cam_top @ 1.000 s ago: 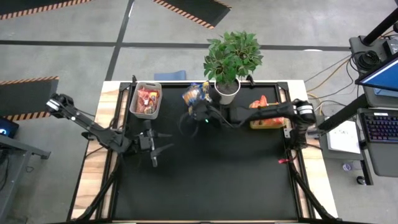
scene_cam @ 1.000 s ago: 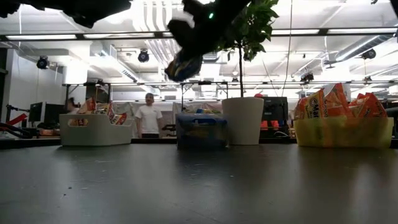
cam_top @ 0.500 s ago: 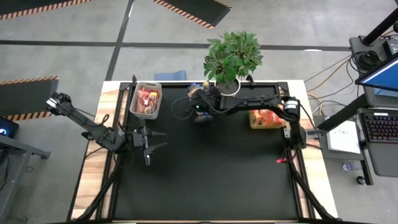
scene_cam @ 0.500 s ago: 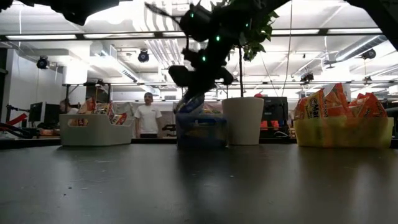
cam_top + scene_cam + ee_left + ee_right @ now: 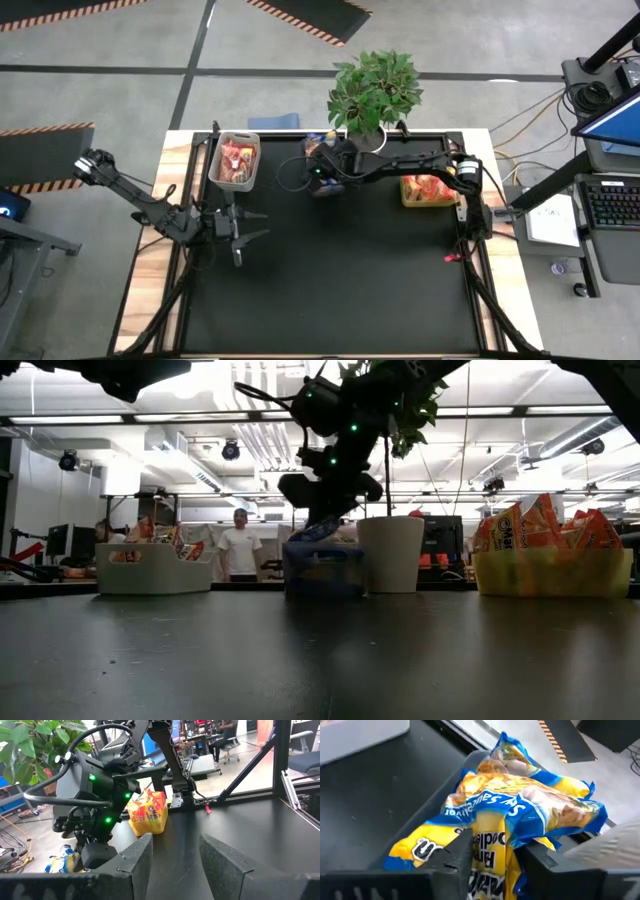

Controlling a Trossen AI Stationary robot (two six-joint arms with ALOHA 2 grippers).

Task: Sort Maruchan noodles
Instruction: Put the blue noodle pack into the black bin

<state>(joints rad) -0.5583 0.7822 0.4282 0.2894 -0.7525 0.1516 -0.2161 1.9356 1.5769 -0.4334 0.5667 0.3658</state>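
My right gripper hangs over the dark bin at the table's far edge, shut on a blue-and-yellow noodle packet. In the low view the packet dips into that bin. More blue-and-yellow packets lie heaped inside it. Red-orange packets fill the grey bin. Orange packets stand in the yellow-green bin. My left gripper waits open above the table's left part, touching nothing. My right gripper pinches the blue-and-yellow packet between its two fingers, which come from above, slanting down. Which end of the packet it has is hidden by the gripper. The packet's free end reaches down onto the heap in the dark bin.
A potted plant in a white pot stands right beside the dark bin, under my right arm. The three bins line the far edge. The black mat spreads toward the near edge. A person stands in the room beyond.
My right gripper has lowered the blue-and-yellow packet into the dark bin, then held still. My left gripper has drawn back a little toward the table's left edge.
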